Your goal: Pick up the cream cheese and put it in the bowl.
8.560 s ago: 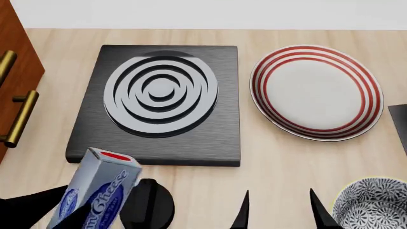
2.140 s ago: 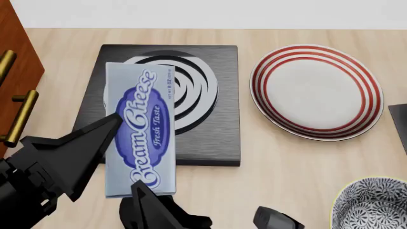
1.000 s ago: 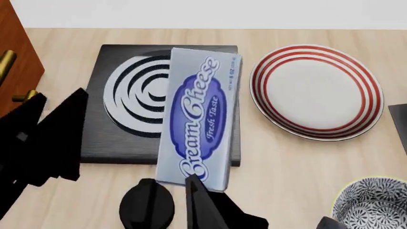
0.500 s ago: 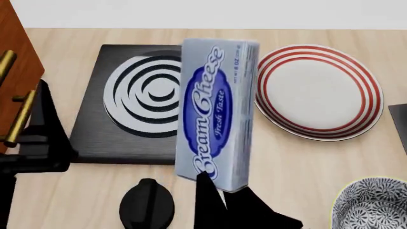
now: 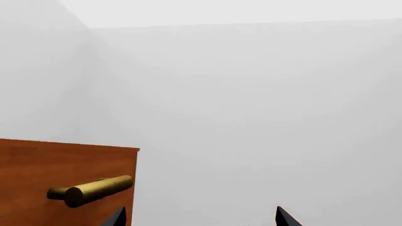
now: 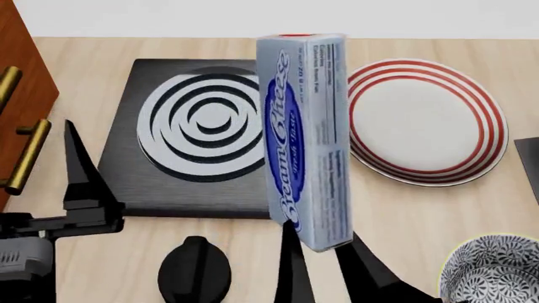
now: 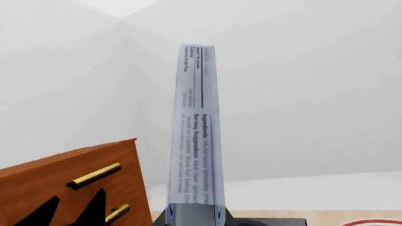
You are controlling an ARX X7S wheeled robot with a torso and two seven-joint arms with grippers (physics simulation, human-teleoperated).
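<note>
Cream cheese [image 6: 305,136] stands upright, pinched by the right hand [image 6: 319,252]; left hand [image 5: 199,217] spread, holding nothing.

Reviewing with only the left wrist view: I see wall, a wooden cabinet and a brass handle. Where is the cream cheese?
Observer: The right gripper holds the cream cheese upright by its lower end, jaws shut on it.
Operator: Where's the bowl?
Observer: The bowl sits at the head view's lower right corner, apart from the box.
Operator: What's behind the box?
Observer: A black burner plate and a red-ringed plate; the box shows between them.
</note>
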